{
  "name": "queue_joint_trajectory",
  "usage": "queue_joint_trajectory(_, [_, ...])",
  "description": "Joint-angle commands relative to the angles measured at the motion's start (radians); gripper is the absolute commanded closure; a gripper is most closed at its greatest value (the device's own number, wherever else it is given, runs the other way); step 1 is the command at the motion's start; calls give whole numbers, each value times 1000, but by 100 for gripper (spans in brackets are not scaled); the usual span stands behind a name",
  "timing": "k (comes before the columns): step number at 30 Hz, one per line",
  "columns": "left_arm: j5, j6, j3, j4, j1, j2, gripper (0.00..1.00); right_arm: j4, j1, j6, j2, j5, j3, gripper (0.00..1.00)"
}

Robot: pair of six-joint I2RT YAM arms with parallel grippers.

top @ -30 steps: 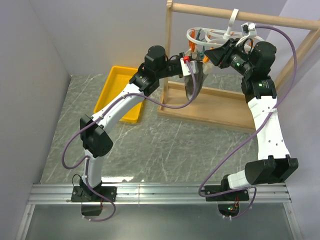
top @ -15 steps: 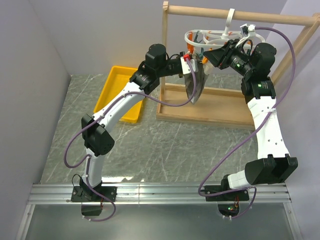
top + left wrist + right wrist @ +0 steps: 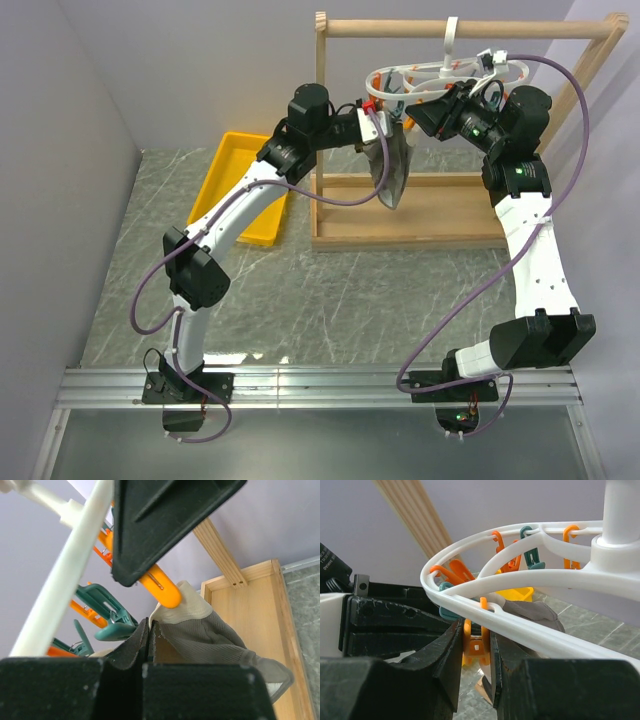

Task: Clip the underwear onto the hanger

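Note:
The grey underwear (image 3: 393, 170) hangs down from my left gripper (image 3: 378, 122), which is shut on its beige waistband (image 3: 182, 607) just under the white ring hanger (image 3: 440, 72). In the left wrist view the jaws (image 3: 149, 627) pinch the fabric (image 3: 215, 630), and an orange clothespin (image 3: 162, 587) has its tip at the waistband. My right gripper (image 3: 412, 112) is shut on that orange clothespin (image 3: 476, 642), squeezing its upper end below the hanger ring (image 3: 530, 577). The underwear also shows in the right wrist view (image 3: 532, 611) behind the ring.
The hanger hooks on the top bar of a wooden rack (image 3: 400, 28), whose base (image 3: 440, 215) lies on the marble table. A yellow tray (image 3: 235, 150) sits left of the rack. Several teal and orange pins (image 3: 107, 610) dangle from the ring.
The wooden rack has swung so its top bar now lies level in the view. The hanger has shifted slightly left with it, while both grippers have hardly moved; both grips are unchanged.

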Motion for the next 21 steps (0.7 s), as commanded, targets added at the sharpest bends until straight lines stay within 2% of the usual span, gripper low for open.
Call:
queue_joint_trajectory(1, [41, -46, 51, 48, 4, -9, 99, -39, 18, -25, -11, -71, -9, 100])
queue_joint_trajectory(21, [62, -100, 16, 103, 41, -51, 99, -24, 18, -80, 21, -70, 3, 100])
